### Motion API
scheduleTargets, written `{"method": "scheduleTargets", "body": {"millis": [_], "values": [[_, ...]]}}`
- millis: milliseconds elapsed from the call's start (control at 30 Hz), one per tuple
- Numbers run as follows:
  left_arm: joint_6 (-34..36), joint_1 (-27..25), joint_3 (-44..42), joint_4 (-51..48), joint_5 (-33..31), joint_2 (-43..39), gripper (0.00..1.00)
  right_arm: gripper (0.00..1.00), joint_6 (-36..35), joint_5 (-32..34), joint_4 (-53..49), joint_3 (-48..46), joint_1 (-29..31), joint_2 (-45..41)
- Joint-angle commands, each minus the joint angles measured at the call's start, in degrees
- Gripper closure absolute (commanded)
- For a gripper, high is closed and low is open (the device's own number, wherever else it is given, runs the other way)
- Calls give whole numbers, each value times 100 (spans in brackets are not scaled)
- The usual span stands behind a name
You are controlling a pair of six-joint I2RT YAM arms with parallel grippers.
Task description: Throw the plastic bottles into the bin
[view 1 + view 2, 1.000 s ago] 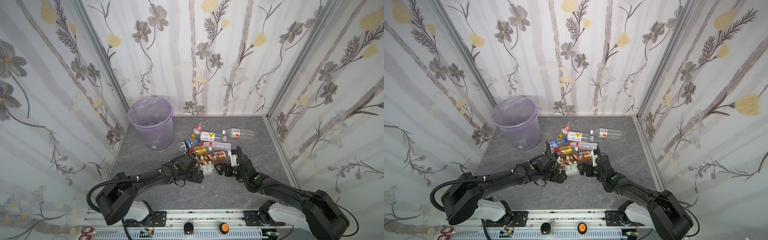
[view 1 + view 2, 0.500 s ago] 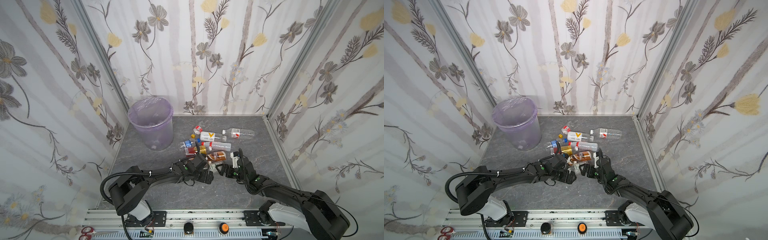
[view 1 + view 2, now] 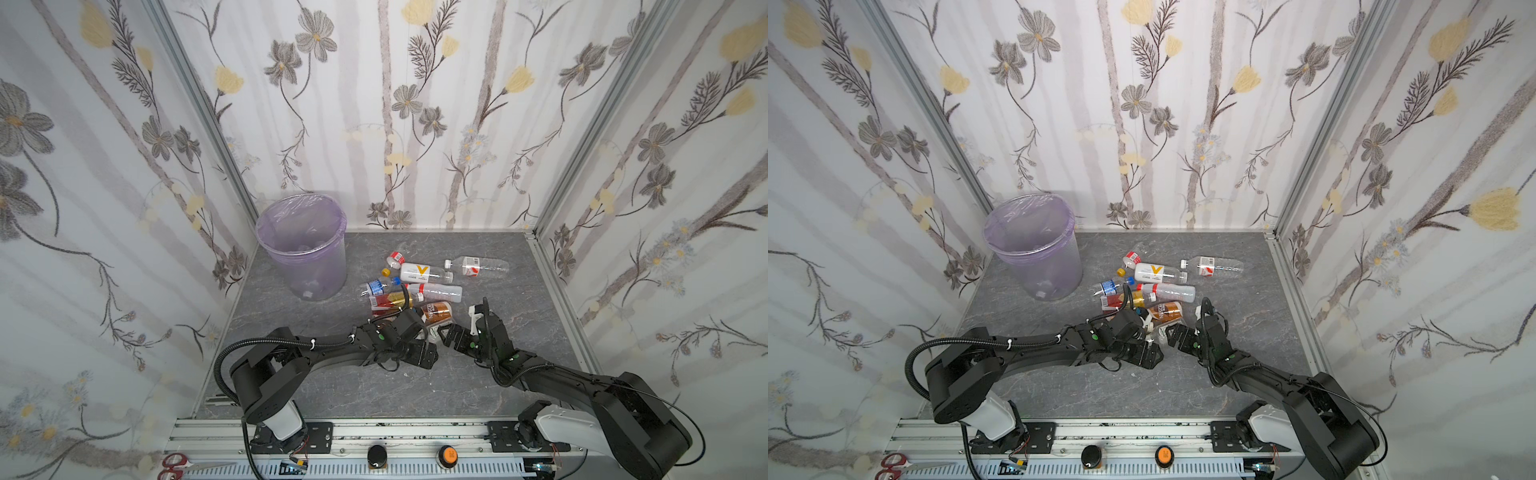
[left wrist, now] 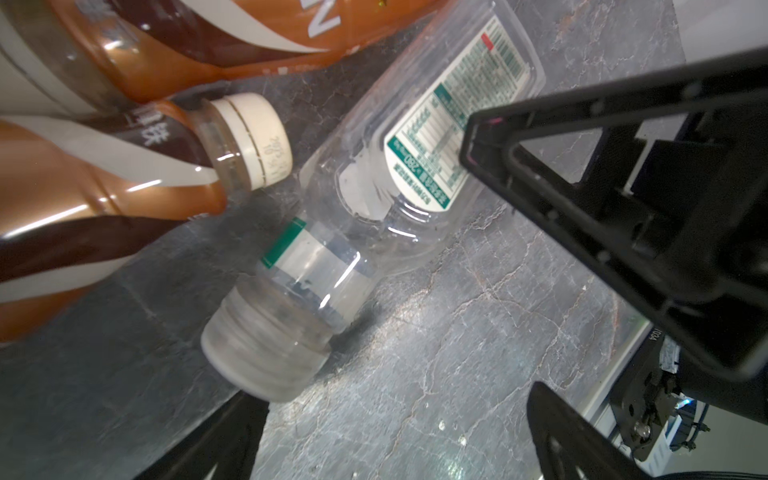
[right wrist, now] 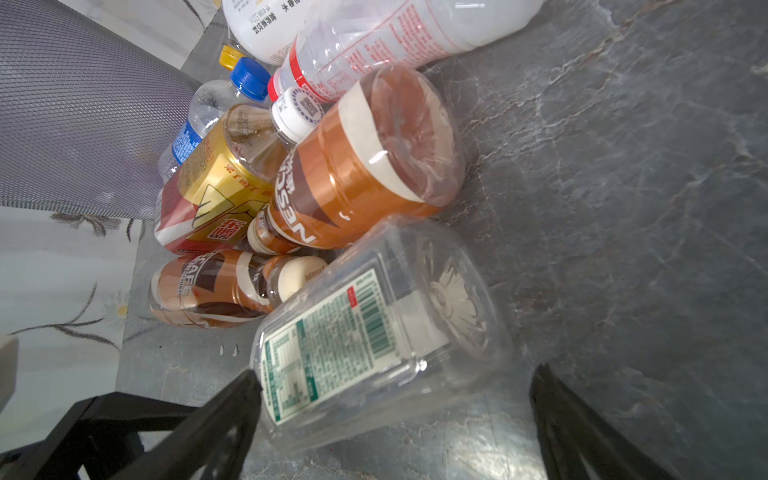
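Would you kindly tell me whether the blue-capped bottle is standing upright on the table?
No, in a top view the blue-capped bottle lies on its side on the grey table, on the pile's bin side.

3 walls (image 3: 374,104) w/ floral wallpaper, grey & yellow flowers on pale stripes. metal corner posts (image 3: 200,104). dark grey marble-look floor (image 3: 415,395). alu rail (image 3: 415,432) at front, red scissors (image 3: 172,465) on it.

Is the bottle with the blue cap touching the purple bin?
Apart. In both top views a strip of bare grey table shows between the blue-capped bottle and the bin.
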Motion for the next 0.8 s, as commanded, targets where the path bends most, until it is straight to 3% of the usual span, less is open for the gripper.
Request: {"method": "scheduleTargets", "body": {"millis": [0,200,500,767], "values": [[-101,-75,109,248,59,77,0,0,223,178,409,111,-8,143],[-115,-157,162,370,103,92,0,0,318,411,276,316,-13,383],[-54,-129,-152,370,3,-629,0,0,129,981,-584,801,3,538],[23,284,-458,415,-134,-1348,0,0,134,1374,-1329,1238,125,939]]}}
